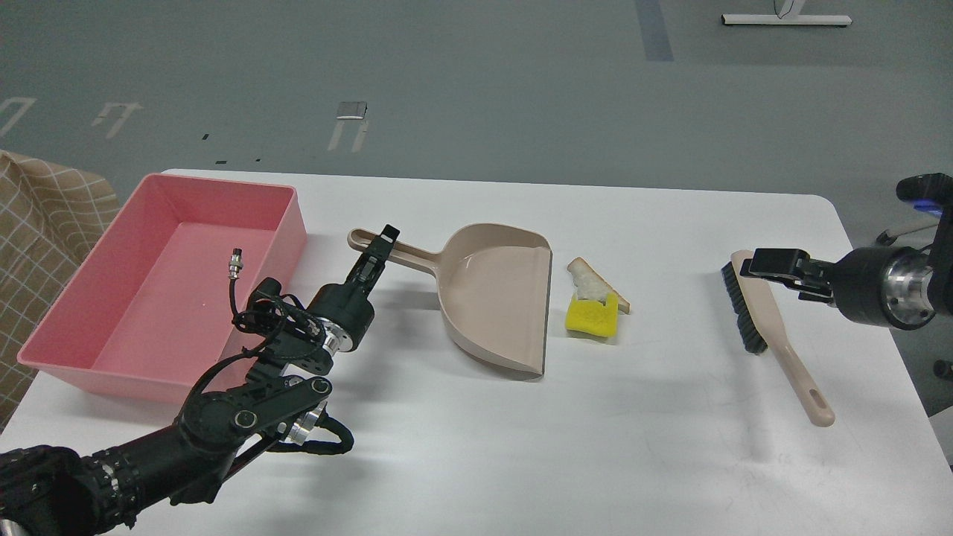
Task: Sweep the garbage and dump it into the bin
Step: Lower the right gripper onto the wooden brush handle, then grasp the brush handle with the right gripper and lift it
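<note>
Garbage consists of 2 scraps lying touching each other on the white table (476, 461), just right of the dustpan (495, 298) mouth: a yellow sponge block (592, 318) and a white bread wedge (592, 281) w/ tan crust resting behind and partly against it. Both look light and soft; expect them to slide or tumble under bristles rather than resist, and the bread may crumble if pressed, so sweep w/ low force, not a pinch. Bin (287, 223) is the pink tub at far left, apparently empty, well apart from the scraps w/ the dustpan between. Dustpan is thin rigid plastic, prob. light and slick on this surface; grip pt is its long handle (394, 255), not the pan wall. Left gripper (378, 251) sits at that handle near the loop end; fingers appear narrow around it, but contact cannot be confirmed from this angle. Brush (752, 301) lies at right, bristles facing the scraps, stiff handle running toward the near edge; take it mid-handle for leverage. Right gripper (767, 263) is at the brush head end, seen edge-on, so jaw opening cannot be told.
</note>
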Controlling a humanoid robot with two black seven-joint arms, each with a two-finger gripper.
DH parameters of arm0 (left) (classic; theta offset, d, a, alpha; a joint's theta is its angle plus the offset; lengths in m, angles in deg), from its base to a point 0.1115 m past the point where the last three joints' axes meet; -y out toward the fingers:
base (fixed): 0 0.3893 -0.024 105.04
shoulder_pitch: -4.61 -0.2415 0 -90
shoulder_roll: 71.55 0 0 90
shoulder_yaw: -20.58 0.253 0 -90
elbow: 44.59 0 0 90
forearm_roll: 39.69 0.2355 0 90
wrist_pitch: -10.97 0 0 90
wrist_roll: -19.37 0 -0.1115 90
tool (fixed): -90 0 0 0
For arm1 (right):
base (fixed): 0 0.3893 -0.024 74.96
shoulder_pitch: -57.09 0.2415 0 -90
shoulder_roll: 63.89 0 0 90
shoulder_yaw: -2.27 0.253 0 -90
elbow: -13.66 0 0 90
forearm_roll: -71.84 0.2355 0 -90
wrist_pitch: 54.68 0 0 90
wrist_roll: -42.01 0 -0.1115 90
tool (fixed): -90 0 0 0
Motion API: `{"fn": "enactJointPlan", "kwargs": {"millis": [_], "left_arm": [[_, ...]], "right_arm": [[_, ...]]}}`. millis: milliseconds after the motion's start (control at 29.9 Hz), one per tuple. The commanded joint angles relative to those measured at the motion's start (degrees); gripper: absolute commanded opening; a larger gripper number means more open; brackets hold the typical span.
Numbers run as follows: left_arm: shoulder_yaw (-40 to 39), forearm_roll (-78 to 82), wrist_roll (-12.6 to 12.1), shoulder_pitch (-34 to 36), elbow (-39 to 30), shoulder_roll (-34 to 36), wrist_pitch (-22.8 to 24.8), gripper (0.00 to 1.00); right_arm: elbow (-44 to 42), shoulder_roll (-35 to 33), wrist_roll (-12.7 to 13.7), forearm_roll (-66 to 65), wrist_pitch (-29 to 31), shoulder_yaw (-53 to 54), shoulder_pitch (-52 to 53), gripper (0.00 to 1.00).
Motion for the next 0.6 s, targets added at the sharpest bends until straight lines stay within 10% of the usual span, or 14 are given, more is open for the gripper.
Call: {"fn": "enactJointPlan", "kwargs": {"millis": [0,569], "left_arm": [[0.0,0.0,0.0,0.1,0.0,0.3,0.0,0.00],[0.0,0.0,0.2,0.1,0.0,1.1,0.0,0.00]], "right_arm": [[0.6,-1.1,0.0,0.0,0.0,-0.2,-0.2,0.93],[4.8,-5.8,0.0,0.0,0.0,-2.7,-3.6,0.92]]}}
